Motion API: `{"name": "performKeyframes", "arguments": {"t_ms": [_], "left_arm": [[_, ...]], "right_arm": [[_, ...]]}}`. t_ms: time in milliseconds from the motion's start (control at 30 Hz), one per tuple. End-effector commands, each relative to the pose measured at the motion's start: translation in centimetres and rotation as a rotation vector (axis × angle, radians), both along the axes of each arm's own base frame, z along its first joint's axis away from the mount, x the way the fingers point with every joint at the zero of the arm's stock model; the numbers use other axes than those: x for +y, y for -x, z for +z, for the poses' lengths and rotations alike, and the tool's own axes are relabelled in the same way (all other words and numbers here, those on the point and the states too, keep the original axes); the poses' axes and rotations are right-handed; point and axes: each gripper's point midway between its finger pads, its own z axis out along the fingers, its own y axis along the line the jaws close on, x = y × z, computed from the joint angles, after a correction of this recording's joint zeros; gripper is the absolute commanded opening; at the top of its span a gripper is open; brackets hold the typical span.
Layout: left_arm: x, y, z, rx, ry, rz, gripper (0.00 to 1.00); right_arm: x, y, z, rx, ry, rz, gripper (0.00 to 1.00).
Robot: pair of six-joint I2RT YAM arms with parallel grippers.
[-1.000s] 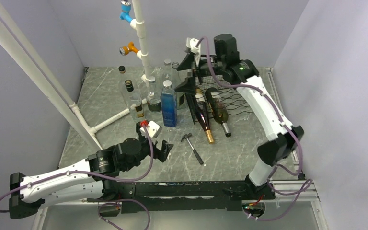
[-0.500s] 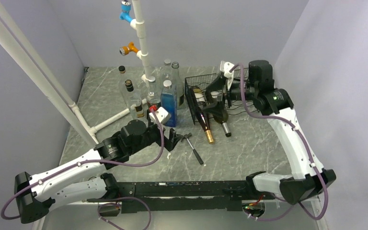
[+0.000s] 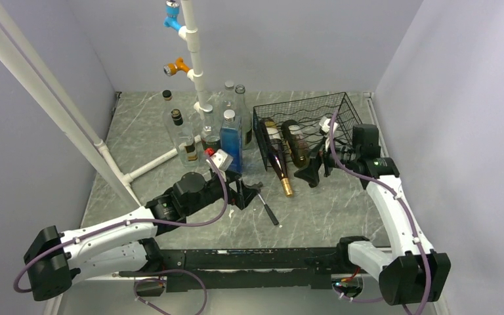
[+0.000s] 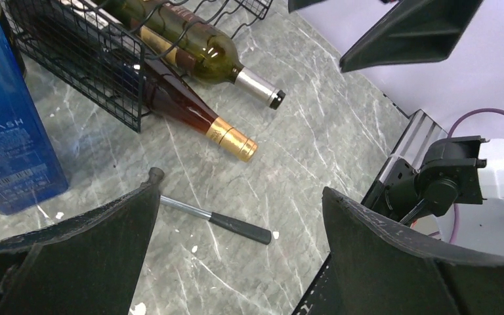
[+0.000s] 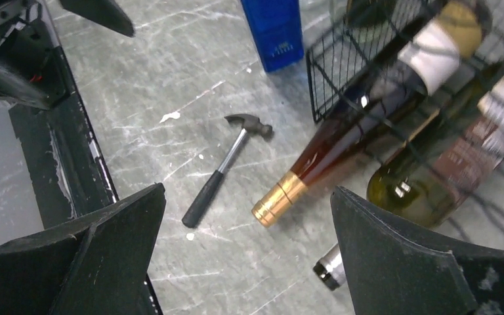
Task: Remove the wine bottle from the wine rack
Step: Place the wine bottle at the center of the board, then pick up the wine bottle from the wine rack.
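Observation:
The black wire wine rack (image 3: 331,115) stands at the back right of the table. Two wine bottles lie in it, necks poking out at the front: a dark red one with a gold cap (image 3: 279,164) (image 4: 190,111) (image 5: 328,151) and a green one with a silver cap (image 3: 297,141) (image 4: 203,52) (image 5: 426,184). My right gripper (image 3: 314,169) (image 5: 247,191) hovers open just in front of the rack, above the bottle necks, holding nothing. My left gripper (image 3: 244,192) (image 4: 241,192) stands open over the table left of the necks, above a small hammer (image 3: 267,205).
The hammer (image 4: 216,220) (image 5: 226,167) lies on the marble top in front of the rack. A blue square bottle (image 3: 231,141) (image 4: 6,138) stands beside the rack's left end. Several glass bottles (image 3: 182,134) and a white pipe frame (image 3: 193,59) stand at the back left.
My right arm has swung from behind and above the rack down to its front, by the bottle necks. My left arm has reached forward and to the right, over the hammer. Both grippers stayed open.

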Motion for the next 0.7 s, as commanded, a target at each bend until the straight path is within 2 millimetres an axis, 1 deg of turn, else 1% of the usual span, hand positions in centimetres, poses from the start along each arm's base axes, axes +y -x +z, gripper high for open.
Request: {"name": "performKeyframes", "arguments": {"t_ms": [0, 67, 133, 233, 333, 433, 667], "left_arm": [[-0.6, -0.2, 1.3, 0.026, 0.117, 0.017, 0.99], [-0.5, -0.3, 0.6, 0.038, 0.116, 0.027, 0.99], [-0.2, -0.4, 0.1, 0.048, 0.114, 0.045, 0.99], [0.1, -0.5, -0.7, 0.059, 0.113, 0.065, 0.99], [0.5, -0.5, -1.5, 0.070, 0.107, 0.077, 0.99], [0.7, -0.5, -2.2, 0.079, 0.104, 0.087, 0.99], [1.4, -0.7, -3.1, 0.080, 0.087, 0.116, 0.99]], "right_arm": [[-1.2, -1.7, -2.0, 0.045, -0.037, -0.141, 1.00], [-1.6, -1.7, -3.9, 0.095, -0.012, -0.162, 1.00], [-2.2, -1.6, -5.3, 0.130, 0.027, -0.169, 1.00], [-3.2, -2.3, -6.7, 0.136, 0.081, -0.222, 1.00], [-4.0, -2.9, -7.5, 0.125, 0.116, -0.268, 1.00], [-4.3, -3.1, -8.1, 0.139, 0.131, -0.284, 1.00], [-5.2, -4.0, -9.5, 0.166, 0.177, -0.342, 1.00]]}}
